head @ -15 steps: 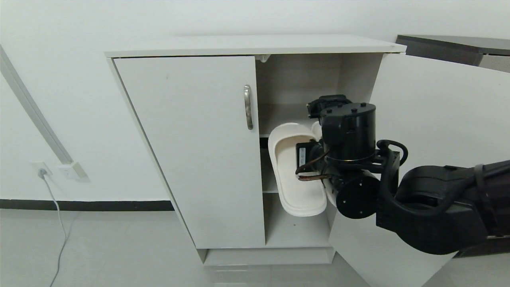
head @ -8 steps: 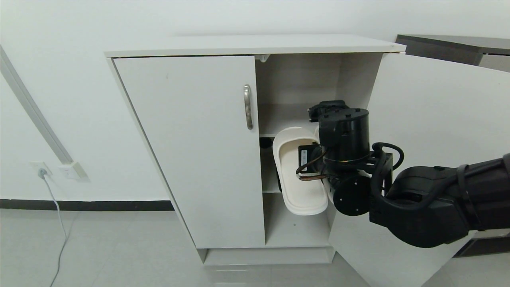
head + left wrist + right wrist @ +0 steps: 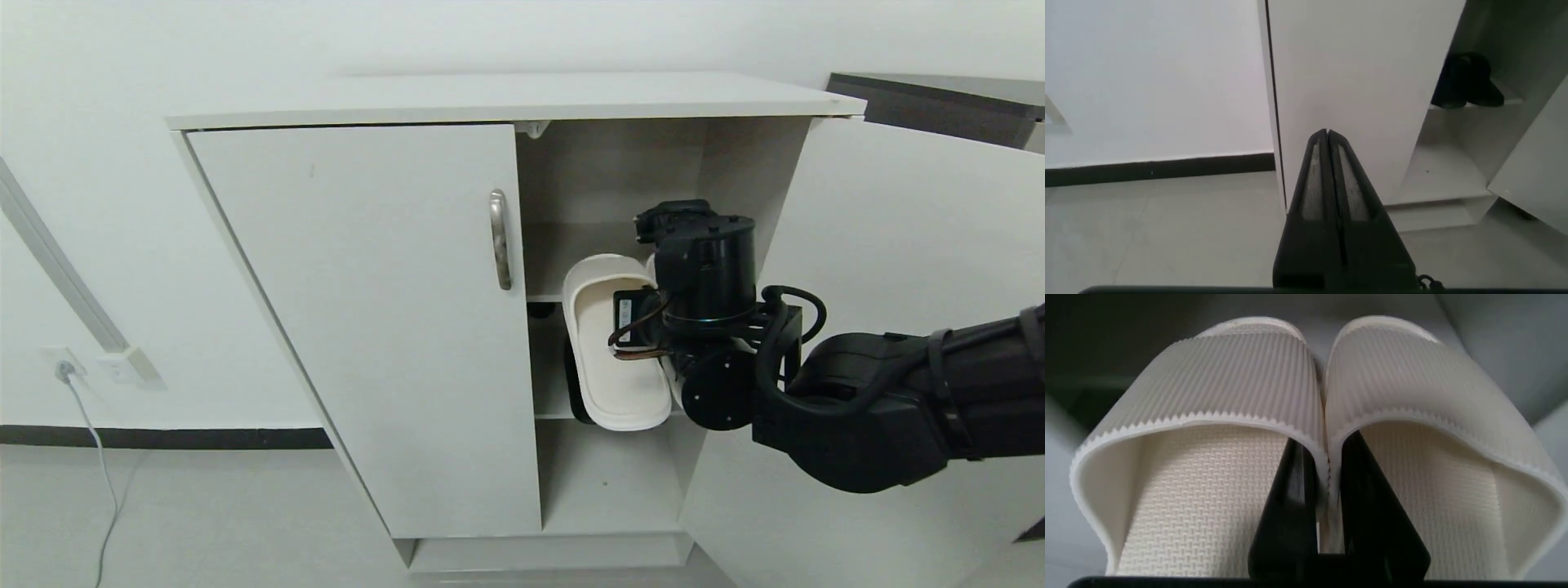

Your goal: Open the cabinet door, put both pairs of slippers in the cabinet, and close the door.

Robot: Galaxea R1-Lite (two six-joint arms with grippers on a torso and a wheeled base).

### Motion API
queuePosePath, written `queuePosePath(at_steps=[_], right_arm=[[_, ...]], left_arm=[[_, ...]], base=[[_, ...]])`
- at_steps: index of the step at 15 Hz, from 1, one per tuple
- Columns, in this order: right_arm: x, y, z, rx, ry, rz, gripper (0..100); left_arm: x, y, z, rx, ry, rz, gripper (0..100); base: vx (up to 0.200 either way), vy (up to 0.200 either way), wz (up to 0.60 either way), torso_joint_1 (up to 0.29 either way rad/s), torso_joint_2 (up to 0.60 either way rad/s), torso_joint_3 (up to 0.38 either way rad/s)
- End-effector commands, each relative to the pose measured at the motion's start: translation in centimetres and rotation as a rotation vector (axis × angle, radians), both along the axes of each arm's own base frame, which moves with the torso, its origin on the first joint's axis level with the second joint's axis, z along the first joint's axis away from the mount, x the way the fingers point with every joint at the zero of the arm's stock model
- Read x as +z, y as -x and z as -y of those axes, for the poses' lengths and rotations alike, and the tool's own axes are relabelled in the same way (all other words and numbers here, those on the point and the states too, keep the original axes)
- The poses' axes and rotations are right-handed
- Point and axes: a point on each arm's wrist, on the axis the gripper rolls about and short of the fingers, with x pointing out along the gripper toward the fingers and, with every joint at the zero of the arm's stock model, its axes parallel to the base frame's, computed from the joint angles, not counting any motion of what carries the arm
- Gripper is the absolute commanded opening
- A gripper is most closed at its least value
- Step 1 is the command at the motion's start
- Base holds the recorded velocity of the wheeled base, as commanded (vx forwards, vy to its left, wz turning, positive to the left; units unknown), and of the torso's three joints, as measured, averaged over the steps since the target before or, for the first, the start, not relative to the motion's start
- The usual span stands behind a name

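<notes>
Head view: the cabinet stands against the wall with its left door closed and its right door swung wide open. The right arm reaches into the open half. The white slippers hang there as a pair, side by side, one end up in front of the upper shelf and the other end down at the front edge of the middle shelf. Contact with either shelf cannot be confirmed.

Right wrist view: the right gripper has one finger inside each slipper. The fingers pinch the two adjoining side walls together, below the ribbed straps.

A dark pair of slippers rests on the middle shelf, behind the white pair and toward the centre of the cabinet.

Left wrist view: the left gripper is outside the cabinet, above the floor, facing the closed door. Its fingers are pressed together with nothing between them.
</notes>
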Motion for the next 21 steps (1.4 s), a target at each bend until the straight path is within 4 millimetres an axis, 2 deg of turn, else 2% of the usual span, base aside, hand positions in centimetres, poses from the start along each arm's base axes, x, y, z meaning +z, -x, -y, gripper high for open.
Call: queuePosePath(at_steps=[1, 5, 6, 10, 15, 18, 21], right_arm=[[0.1, 0.0, -0.1, 0.002, -0.002, 0.001, 0], [-0.2, -0.2, -0.1, 0.003, 0.002, -0.004, 0], [-0.3, -0.8, -0.1, 0.0, 0.0, -0.004, 0], [0.2, -2.2, -0.3, -0.013, -0.014, 0.008, 0], [0.9, -6.0, -0.2, -0.038, -0.047, -0.054, 0], [1.8, -7.5, -0.2, -0.037, -0.074, -0.066, 0], [1.7, -8.7, -0.6, -0.045, -0.076, -0.06, 0]], left_arm=[[0.0, 0.0, 0.0, 0.0, 0.0, -0.001, 0], [0.0, 0.0, 0.0, 0.001, 0.0, -0.001, 0], [0.0, 0.0, 0.0, 0.001, 0.003, -0.001, 0], [0.0, 0.0, 0.0, 0.001, 0.003, -0.001, 0], [0.0, 0.0, 0.0, 0.001, 0.005, -0.001, 0], [0.0, 0.0, 0.0, 0.001, 0.005, -0.001, 0], [0.0, 0.0, 0.0, 0.001, 0.005, -0.001, 0]], base=[[0.2, 0.0, 0.0, 0.002, 0.0, 0.007], [0.2, 0.0, 0.0, 0.002, 0.0, 0.004], [0.2, 0.0, 0.0, -0.002, 0.01, 0.007], [0.0, 0.0, 0.0, 0.0, 0.0, 0.0], [0.0, 0.0, 0.0, 0.0, 0.0, 0.0], [0.0, 0.0, 0.0, 0.0, 0.0, 0.0], [0.0, 0.0, 0.0, 0.0, 0.0, 0.0]])
